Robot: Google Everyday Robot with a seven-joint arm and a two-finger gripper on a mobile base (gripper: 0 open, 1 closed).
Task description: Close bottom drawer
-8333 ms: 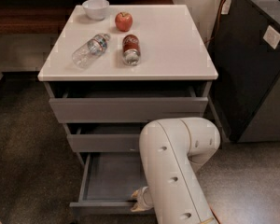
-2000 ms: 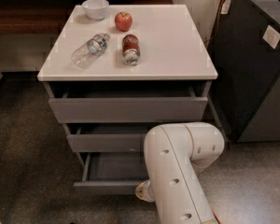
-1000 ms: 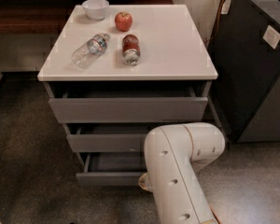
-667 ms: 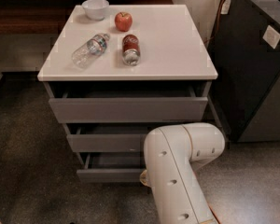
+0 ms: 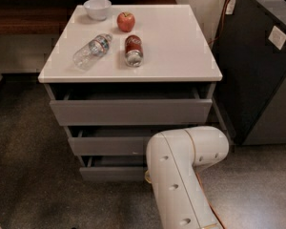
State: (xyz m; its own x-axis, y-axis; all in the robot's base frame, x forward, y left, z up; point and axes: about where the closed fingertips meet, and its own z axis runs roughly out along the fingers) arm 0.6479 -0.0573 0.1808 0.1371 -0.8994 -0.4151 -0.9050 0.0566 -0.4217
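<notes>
The bottom drawer (image 5: 112,173) is the lowest grey front of the white-topped cabinet (image 5: 181,56). It stands only slightly out, with a narrow dark gap above its front. My white arm (image 5: 181,175) reaches down in front of the drawer's right part and hides it. My gripper (image 5: 147,176) is almost wholly hidden behind the arm. Only a small yellowish bit shows against the drawer front's right side.
The middle drawer (image 5: 107,146) and top drawer (image 5: 131,111) stand slightly out. On the top lie a white bowl (image 5: 97,8), a red apple (image 5: 126,21), a can (image 5: 133,50) and a plastic bottle (image 5: 92,51). A dark cabinet (image 5: 262,70) stands close on the right.
The bottom drawer has slid from wide open to almost shut. My arm and gripper moved toward the cabinet with it.
</notes>
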